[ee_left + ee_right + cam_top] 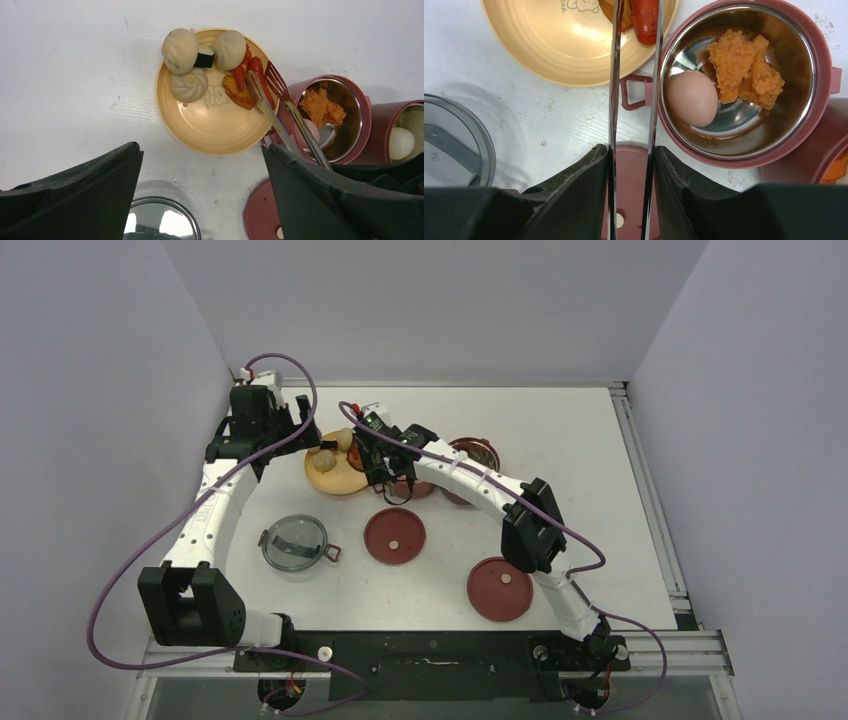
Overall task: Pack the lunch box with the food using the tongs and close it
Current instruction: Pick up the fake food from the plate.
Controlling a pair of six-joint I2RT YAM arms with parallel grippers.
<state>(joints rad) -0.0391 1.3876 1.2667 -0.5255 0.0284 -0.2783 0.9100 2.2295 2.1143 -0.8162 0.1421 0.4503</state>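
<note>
**Steel needs a gentle squeeze**

Our right gripper (630,156) clamps the tongs (280,107), tips straddling the red piece (256,68) on the plate's (210,131) right side. We squeeze gently, lift straight, then swing right to the container (744,156). Our left gripper (200,152) gapes, empty.

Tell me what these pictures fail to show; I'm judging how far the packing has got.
Left wrist view: second container cut by the right edge and the right claw; contents mostly hidden.
Right wrist view: tongs tips cut off by the top edge; hold on the red piece unseen.
Top view: food on the plate too small, partly under the right claw.
</note>
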